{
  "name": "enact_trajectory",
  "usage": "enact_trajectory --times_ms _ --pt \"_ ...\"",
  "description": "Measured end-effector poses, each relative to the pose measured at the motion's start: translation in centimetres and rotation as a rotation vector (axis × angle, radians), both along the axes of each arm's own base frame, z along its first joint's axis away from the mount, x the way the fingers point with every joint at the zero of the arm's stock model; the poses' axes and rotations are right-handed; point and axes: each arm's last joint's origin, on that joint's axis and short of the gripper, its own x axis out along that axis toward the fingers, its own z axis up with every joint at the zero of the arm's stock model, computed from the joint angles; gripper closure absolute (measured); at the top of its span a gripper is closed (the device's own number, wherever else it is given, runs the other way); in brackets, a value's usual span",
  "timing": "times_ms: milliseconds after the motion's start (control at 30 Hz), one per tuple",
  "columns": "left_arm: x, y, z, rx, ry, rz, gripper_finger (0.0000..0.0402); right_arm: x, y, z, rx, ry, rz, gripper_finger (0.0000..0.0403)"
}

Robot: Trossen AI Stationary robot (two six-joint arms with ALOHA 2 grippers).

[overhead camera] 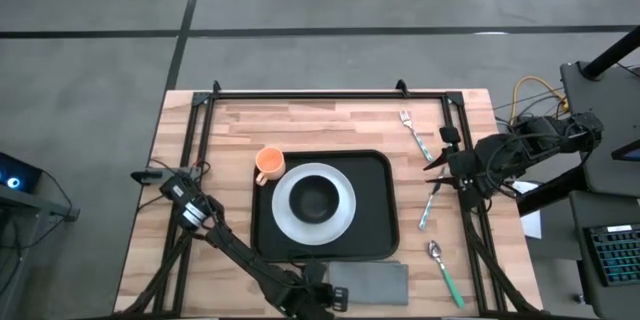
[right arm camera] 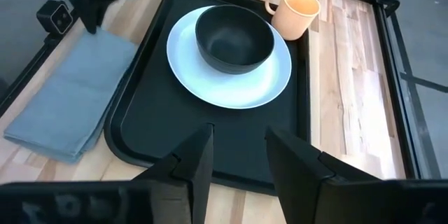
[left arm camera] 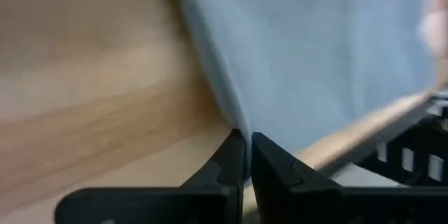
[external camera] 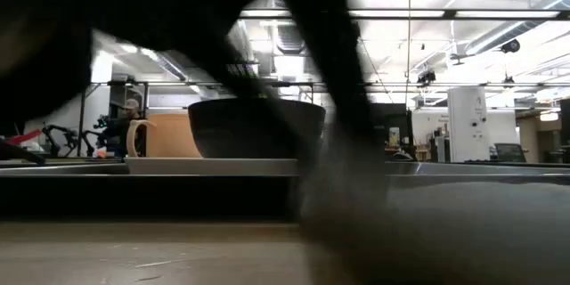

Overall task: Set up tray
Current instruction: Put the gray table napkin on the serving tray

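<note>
Currently:
Left gripper [left arm camera: 246, 155]: clenched on the grey napkin's [left arm camera: 315, 56] edge.
Right gripper [right arm camera: 238, 155]: released, tray [right arm camera: 231, 143] just ahead.

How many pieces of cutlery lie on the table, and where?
3, all right of the tray: a fork at the far side, a second piece in the middle partly under the right hand, and a spoon nearest the front edge.

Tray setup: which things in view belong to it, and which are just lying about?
Job: tray; white plate and black bowl on it; orange mug; grey napkin, pinched by the left gripper; fork, spoon.

Lying about: nothing on the table.
</note>
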Motion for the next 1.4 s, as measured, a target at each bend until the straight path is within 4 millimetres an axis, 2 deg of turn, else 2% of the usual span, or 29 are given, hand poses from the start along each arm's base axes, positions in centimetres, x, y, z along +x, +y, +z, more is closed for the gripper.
enact_trajectory --times_ms 167,433,767,933,1133,1267,1400 --pt "0.6 1.0 4.8 0.063 0.009 -0.066 0.0401 0.0 0.0 0.0 0.004 0.001 -0.001 0.029" --pt "1.6 4.1 11.8 0.108 0.039 -0.204 0.0401 -0.1 0.2 -0.1 0.012 0.026 0.093 0.0291" --pt "-0.8 9.3 17.7 0.158 0.032 -0.357 0.0401 0.1 0.2 -0.1 0.012 0.013 0.046 0.0291" --pt "-2.5 11.9 20.8 0.208 0.016 -0.454 0.0402 1.5 0.6 0.5 0.017 -0.074 0.037 0.028" --pt "-4.2 13.3 22.3 0.286 0.041 -0.589 0.0402 4.6 1.8 1.0 0.036 -0.182 0.049 0.0255" --pt "-4.7 13.6 23.1 0.405 0.0 -0.776 0.0402 6.6 2.4 0.2 0.033 -0.154 0.033 0.024" --pt "-4.8 13.9 23.2 0.486 0.005 -0.892 0.0402 8.5 2.5 -0.6 0.039 -0.13 -0.008 0.0231"
